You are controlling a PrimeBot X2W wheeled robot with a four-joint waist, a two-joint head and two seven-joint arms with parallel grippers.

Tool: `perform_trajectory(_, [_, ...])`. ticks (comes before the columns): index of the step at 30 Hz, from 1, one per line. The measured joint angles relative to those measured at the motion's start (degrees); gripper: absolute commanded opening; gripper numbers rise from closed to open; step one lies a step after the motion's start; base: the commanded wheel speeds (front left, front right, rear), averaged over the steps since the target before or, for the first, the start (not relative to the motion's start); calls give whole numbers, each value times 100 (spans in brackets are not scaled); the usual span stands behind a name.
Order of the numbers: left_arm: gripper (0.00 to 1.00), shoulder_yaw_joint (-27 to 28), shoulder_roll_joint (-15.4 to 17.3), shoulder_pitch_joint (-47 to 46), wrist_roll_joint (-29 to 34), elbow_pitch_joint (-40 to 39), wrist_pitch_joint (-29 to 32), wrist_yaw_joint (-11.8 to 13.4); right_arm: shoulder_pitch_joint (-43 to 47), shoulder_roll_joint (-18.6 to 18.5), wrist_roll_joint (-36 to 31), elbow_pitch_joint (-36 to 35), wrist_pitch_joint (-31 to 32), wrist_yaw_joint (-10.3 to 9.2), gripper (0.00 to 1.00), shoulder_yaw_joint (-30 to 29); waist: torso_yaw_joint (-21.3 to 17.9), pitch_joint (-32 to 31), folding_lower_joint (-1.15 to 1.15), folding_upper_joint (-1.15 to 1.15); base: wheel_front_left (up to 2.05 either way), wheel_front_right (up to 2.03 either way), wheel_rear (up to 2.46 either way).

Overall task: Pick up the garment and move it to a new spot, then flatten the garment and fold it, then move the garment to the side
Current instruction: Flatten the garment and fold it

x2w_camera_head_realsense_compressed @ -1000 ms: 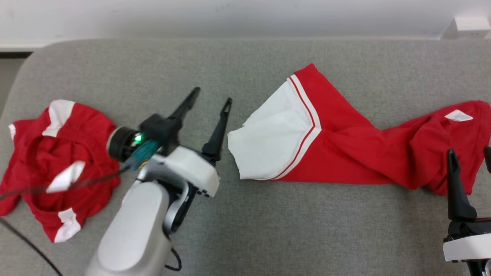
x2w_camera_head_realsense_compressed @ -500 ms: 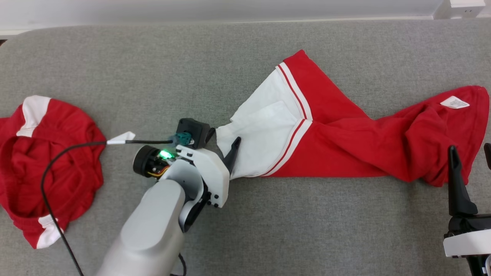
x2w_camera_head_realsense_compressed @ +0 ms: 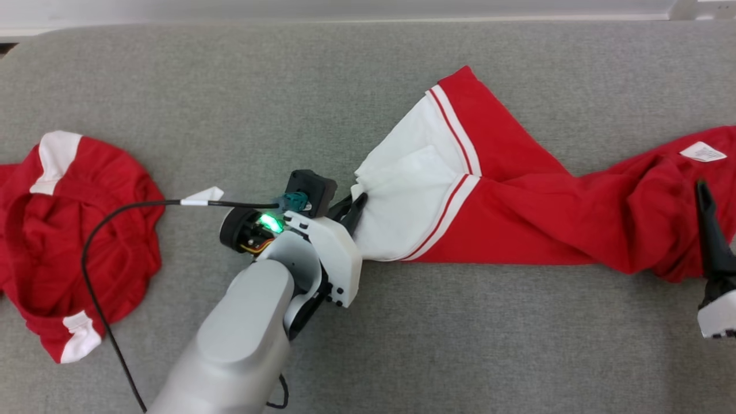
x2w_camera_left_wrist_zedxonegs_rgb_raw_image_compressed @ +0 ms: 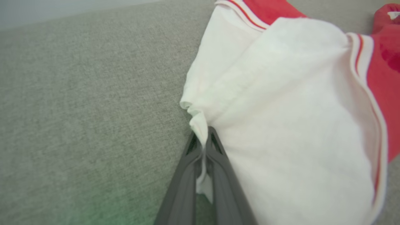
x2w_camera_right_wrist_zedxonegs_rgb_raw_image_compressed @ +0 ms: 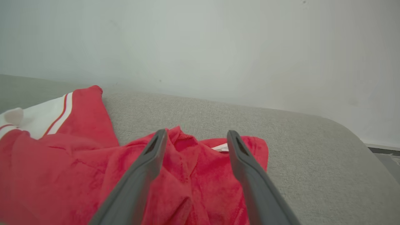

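The left jaws are pinched shut on the loose edge of the garment's white sleeve, a fold of white cloth squeezed between the left fingers near the middle of the counter. Behind them the pale left forearm slants in from the counter's near edge, and a black cable with a white tag leaves the wrist and loops toward the counter's left end. There it crosses the rim of a second red shirt, crumpled in a heap with white patches showing. The right jaws stand open, the right fingers spread above the rumpled red body of the garment by the counter's right end. The garment lies stretched across the counter from its middle to its right end: a white sleeve trimmed with red and white stripes, one red corner pointing at the counter's far edge, then twisted red cloth carrying a small white label. Bare gray fabric runs in a broad band along the counter's far edge, where a pale wall rises, and in another band along its near edge. An open gap also lies between the two shirts, left of the counter's middle. The counter's far right corner is rounded, with bare fabric between it and the garment's end.
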Motion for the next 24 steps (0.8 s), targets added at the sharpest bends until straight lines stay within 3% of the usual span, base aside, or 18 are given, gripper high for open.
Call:
perform_trajectory(10, [0, -134, -81, -105, -157, 96, -288, 41, -432, -664, 566, 616, 658, 0, 100, 748, 231, 131, 0, 0, 0, 0, 0])
perform_trajectory(11, [0, -143, -82, -106, -168, 113, -314, 62, -435, -699, 610, 615, 739, 0, 54, 797, 231, 131, 0, 0, 0, 0, 0])
perform_trajectory(12, [0, -154, -82, -108, -181, 127, -356, 60, -436, -720, 678, 614, 812, 0, 36, 834, 231, 132, 0, 0, 0, 0, 0])
perform_trajectory(13, [0, -164, -83, -109, -202, 141, -387, 62, -437, -740, 746, 613, 892, 0, 0, 891, 230, 130, 0, 0, 0, 0, 0])
perform_trajectory(19, [0, -205, -86, -125, -235, 210, -570, 121, -489, -980, 1131, 611, 1337, 0, 0, 1147, 228, 101, 0, 0, 0, 0, 0])
perform_trajectory(24, [0, -159, -65, -102, -235, 147, -1021, 258, -535, -1080, 1101, 333, 1038, 0, 0, 901, 239, 21, 0, 0, 0, 0, 0])
